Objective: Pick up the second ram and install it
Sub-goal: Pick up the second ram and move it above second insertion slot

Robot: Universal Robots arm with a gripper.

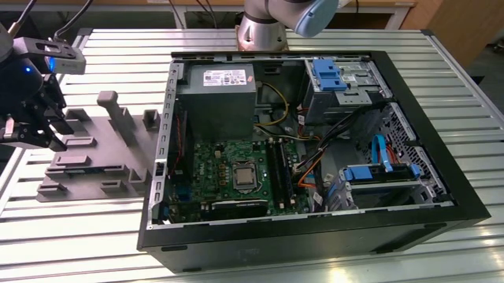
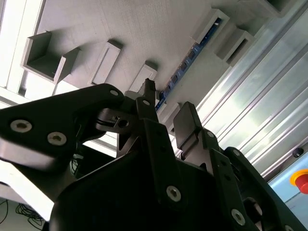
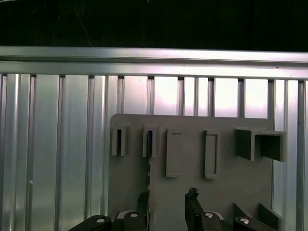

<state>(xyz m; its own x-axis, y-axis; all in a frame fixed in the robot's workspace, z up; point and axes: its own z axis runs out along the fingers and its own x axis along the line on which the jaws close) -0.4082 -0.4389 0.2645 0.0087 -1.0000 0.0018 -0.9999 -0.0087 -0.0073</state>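
Observation:
The second ram [image 2: 192,52] is a thin blue-green stick standing on edge in the grey holder plate [image 2: 144,29]. In the first wrist view its edge [image 3: 149,166] runs down from a slot of the plate [image 3: 231,192]. In the exterior view it is a blue strip [image 1: 85,171] low in the holder [image 1: 94,154]. My gripper [image 2: 166,108] is open, its black fingers [image 2: 185,120] set either side of the stick's near end and above it. In the exterior view the gripper [image 1: 38,138] hangs over the holder's left end.
An open black computer case [image 1: 315,236] lies to the exterior view's right of the holder, with a green motherboard [image 1: 236,171], long black slots [image 1: 280,171], a grey power supply [image 1: 216,100] and blue drive bays [image 1: 331,73]. A ribbed metal table [image 1: 79,236] carries everything.

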